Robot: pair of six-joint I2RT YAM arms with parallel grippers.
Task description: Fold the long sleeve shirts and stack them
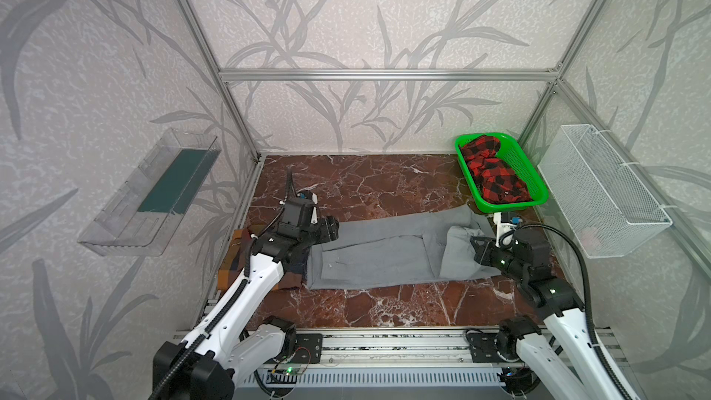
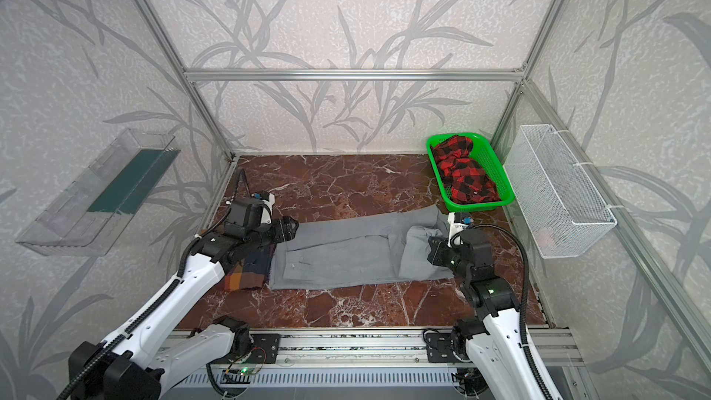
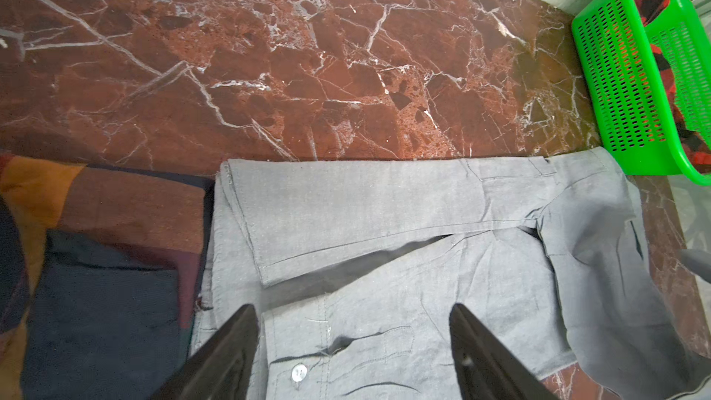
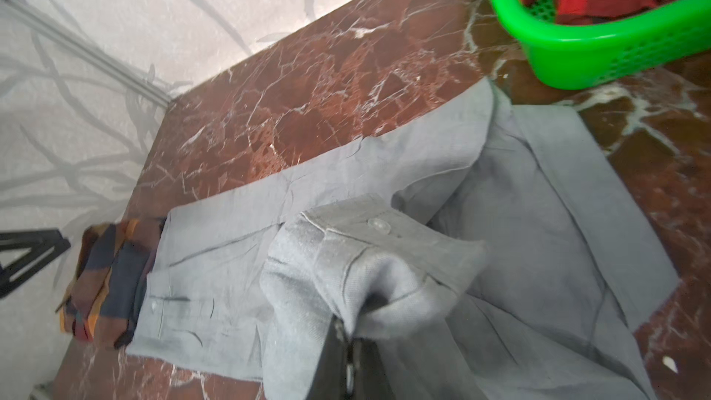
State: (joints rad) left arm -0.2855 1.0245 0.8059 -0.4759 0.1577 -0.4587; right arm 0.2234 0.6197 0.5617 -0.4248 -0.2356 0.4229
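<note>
**Shirts on counter: two**

One grey shirt [image 1: 384, 252] lies folded lengthwise across the marble counter [image 1: 346, 186]. Its left end lies against one folded checked shirt [image 1: 227, 271] of orange, brown and navy. The right fingers [image 4: 348, 363] are pressed together, pinching a buttoned grey cuff up off the cloth. The left fingers [image 3: 231, 352] stand spread above the grey shirt's other end, holding nothing. One green basket [image 1: 533, 175] holds a third, red-and-black garment [image 1: 492, 175]. One wire basket [image 1: 600, 190] hangs on the right wall.
</note>
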